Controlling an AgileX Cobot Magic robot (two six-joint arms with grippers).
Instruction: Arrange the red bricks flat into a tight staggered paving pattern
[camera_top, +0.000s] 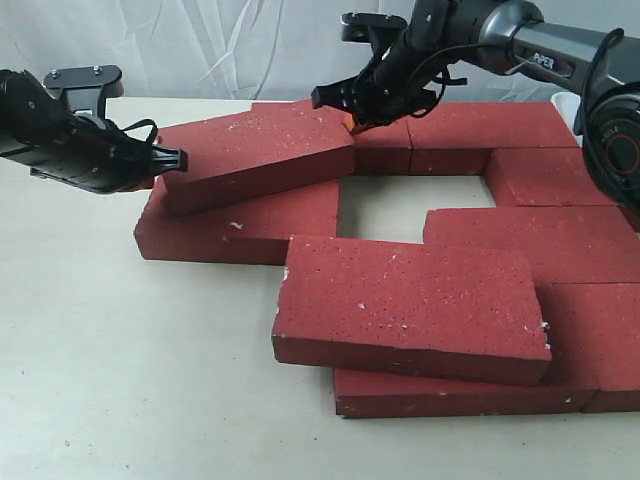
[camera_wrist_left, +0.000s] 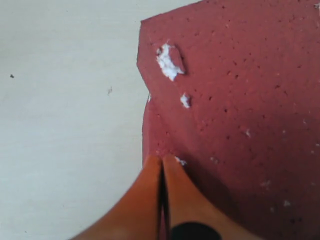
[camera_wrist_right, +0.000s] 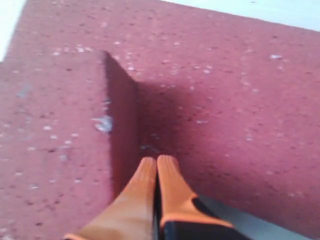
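Note:
Several red bricks lie on the table around a bare rectangular gap (camera_top: 410, 205). One red brick (camera_top: 255, 155) sits tilted at the back left, resting on a flat brick (camera_top: 240, 225). My left gripper (camera_top: 180, 158) is shut and empty, and its orange fingertips (camera_wrist_left: 156, 161) touch that tilted brick's (camera_wrist_left: 235, 90) left end. At the brick's right end is my right gripper (camera_top: 355, 122), also shut, with its fingertips (camera_wrist_right: 150, 165) against the raised brick's end face (camera_wrist_right: 122, 125) above a lower brick (camera_wrist_right: 225, 100). Another brick (camera_top: 410, 305) lies askew on top of the front ones.
Flat bricks line the back row (camera_top: 480, 125) and the right side (camera_top: 560, 240). The cream table (camera_top: 120, 360) is bare at the left and front. A white curtain hangs behind, and a small white object (camera_top: 565, 105) sits at the back right.

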